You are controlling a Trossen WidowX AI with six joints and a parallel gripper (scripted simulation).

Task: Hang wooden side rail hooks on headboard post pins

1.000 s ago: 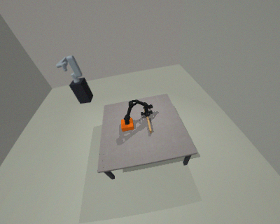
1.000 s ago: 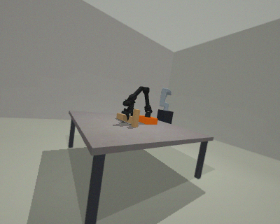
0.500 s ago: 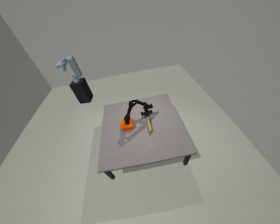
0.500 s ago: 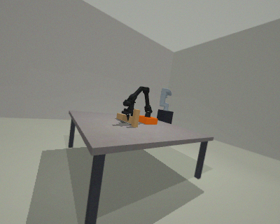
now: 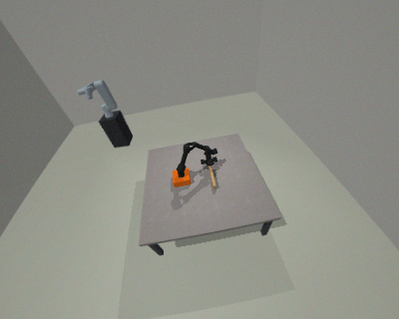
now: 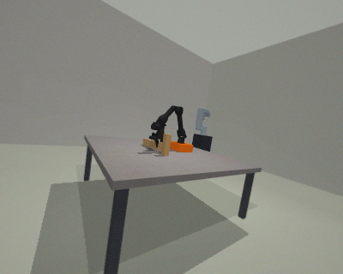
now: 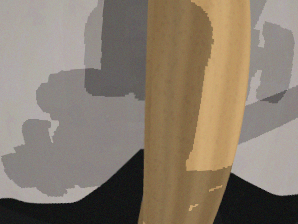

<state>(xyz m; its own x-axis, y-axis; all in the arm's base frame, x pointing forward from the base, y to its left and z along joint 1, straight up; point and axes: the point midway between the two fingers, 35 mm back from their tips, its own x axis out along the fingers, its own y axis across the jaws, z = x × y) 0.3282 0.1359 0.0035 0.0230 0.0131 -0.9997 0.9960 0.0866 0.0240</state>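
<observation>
The wooden side rail [image 5: 212, 177] [image 6: 148, 143] [image 7: 200, 100] is a long light-brown bar; in the wrist view it runs down the middle of the picture. My gripper [image 5: 209, 161] [image 6: 156, 144] is shut on the rail, close to the post. The headboard post [image 6: 166, 145] stands upright on the table in the exterior view, at the gripper end of the rail. In the top view my gripper covers most of the post. The rail's far end appears low at the table top. The steel hooks, pins and slot cannot be made out, nor whether rail and post touch.
My arm's orange base [image 5: 182, 177] [image 6: 182, 147] stands on the grey table [image 5: 187, 219] [image 6: 130, 167], beside the rail and post. A pale blue-grey arm [image 5: 105, 95] [image 6: 200, 120] on a black pedestal [image 5: 117, 131] [image 6: 202, 142] stands off the table.
</observation>
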